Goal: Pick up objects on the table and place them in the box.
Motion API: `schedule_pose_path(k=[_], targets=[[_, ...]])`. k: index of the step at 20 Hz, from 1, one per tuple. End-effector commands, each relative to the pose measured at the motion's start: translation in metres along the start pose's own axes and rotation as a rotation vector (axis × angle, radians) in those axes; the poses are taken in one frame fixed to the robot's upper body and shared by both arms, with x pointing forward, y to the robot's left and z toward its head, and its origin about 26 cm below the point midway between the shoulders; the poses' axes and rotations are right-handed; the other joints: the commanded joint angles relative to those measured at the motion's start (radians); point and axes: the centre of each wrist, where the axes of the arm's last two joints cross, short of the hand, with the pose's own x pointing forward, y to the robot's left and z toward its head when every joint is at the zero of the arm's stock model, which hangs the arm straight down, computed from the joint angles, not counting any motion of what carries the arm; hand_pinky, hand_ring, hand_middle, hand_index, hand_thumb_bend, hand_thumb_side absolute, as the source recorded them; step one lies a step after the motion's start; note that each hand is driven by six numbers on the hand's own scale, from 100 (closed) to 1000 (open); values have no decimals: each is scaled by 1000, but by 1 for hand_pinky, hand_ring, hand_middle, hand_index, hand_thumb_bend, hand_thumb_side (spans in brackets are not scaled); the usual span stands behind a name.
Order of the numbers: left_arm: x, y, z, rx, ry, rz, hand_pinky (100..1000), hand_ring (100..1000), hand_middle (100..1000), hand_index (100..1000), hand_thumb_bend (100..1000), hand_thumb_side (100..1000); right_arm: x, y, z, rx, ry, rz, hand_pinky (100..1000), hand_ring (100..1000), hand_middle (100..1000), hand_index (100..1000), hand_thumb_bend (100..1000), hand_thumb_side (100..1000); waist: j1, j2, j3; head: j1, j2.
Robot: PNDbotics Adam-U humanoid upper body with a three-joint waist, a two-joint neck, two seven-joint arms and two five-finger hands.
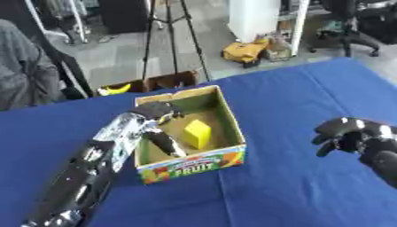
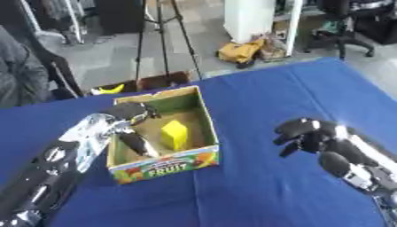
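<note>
Silver-wrapped, the left arm reaches up so its left hand [image 1: 161, 116] dips into the open box [image 1: 229, 119], fingers slanting in beside a yellow block [image 1: 197, 133] inside. Blue cloth covers the counter [image 1: 294, 102], grey floor and a tripod [image 1: 174, 35] beyond. Right hand [image 2: 306, 133] hovers, fingers curled, empty

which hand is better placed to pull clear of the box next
Left. The left hand is already over the box, fingers reaching down inside beside the yellow block. The right hand hovers over bare cloth, away from the box, fingers curled and holding nothing.
</note>
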Motion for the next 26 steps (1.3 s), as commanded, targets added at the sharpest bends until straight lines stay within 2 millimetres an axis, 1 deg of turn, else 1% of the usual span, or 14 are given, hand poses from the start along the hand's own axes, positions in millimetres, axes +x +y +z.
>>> schedule_pose_path(k=[1, 2, 3, 4, 5, 6, 7, 8, 10, 13, 16, 18, 20, 26], targets=[[-9, 33, 14, 235, -2, 117, 680, 676, 669, 820, 821, 608, 6, -5, 0, -9, -11, 28, 655, 757, 761, 744, 535, 627, -12, -11, 10, -15, -9], [-8, 42, 20, 329, -17, 184, 642, 655, 638, 804, 779, 580, 6, -5, 0, -13, -13, 29, 655, 757, 761, 743, 536, 626, -14, -12, 17, -20, -9], [-6, 50, 27, 425, -40, 257, 629, 647, 630, 800, 760, 567, 6, -6, 1, -18, -14, 30, 655, 757, 761, 744, 536, 626, -16, -12, 24, -25, -8], [-5, 60, 35, 519, -65, 322, 614, 640, 623, 796, 700, 562, 6, -6, 1, -22, -15, 31, 655, 757, 761, 743, 536, 625, -19, -13, 31, -29, -7], [-4, 67, 46, 610, -91, 380, 609, 636, 621, 795, 674, 562, 6, -7, 2, -27, -17, 33, 655, 757, 761, 743, 536, 624, -20, -13, 37, -34, -6], [-4, 73, 58, 688, -115, 431, 604, 634, 620, 793, 615, 590, 6, -7, 3, -33, -16, 34, 655, 757, 761, 743, 536, 624, -22, -14, 45, -41, -5], [-4, 75, 70, 747, -135, 481, 598, 631, 618, 791, 584, 605, 6, -8, 4, -40, -15, 34, 655, 757, 761, 743, 536, 624, -25, -15, 53, -48, -3], [-3, 74, 82, 785, -148, 527, 596, 632, 619, 791, 588, 597, 6, -8, 6, -46, -12, 35, 656, 757, 761, 743, 537, 624, -26, -16, 62, -53, 0], [-2, 65, 103, 831, -158, 608, 590, 630, 616, 789, 588, 592, 5, -8, 8, -58, -8, 35, 656, 757, 761, 743, 538, 623, -28, -19, 81, -61, 4], [-3, 40, 134, 885, -154, 732, 570, 620, 610, 786, 573, 584, 6, -10, 10, -74, -7, 39, 657, 757, 761, 744, 538, 622, -30, -18, 107, -78, 6], [-8, 10, 154, 916, -106, 832, 550, 607, 601, 782, 556, 596, 6, -12, 15, -95, -1, 48, 657, 757, 761, 744, 538, 620, -30, -21, 130, -92, 16], [-11, -9, 161, 926, -62, 889, 544, 604, 599, 781, 548, 603, 6, -13, 17, -110, 2, 50, 657, 757, 761, 744, 539, 619, -30, -23, 142, -96, 20], [-13, -23, 166, 959, -28, 940, 544, 603, 598, 779, 550, 595, 7, -13, 17, -117, 0, 51, 657, 757, 761, 744, 538, 619, -31, -23, 151, -99, 26], [-12, -44, 172, 1017, -13, 998, 546, 606, 602, 783, 543, 595, 6, -13, 17, -123, 1, 45, 658, 759, 762, 746, 539, 619, -32, -25, 156, -80, 49]])
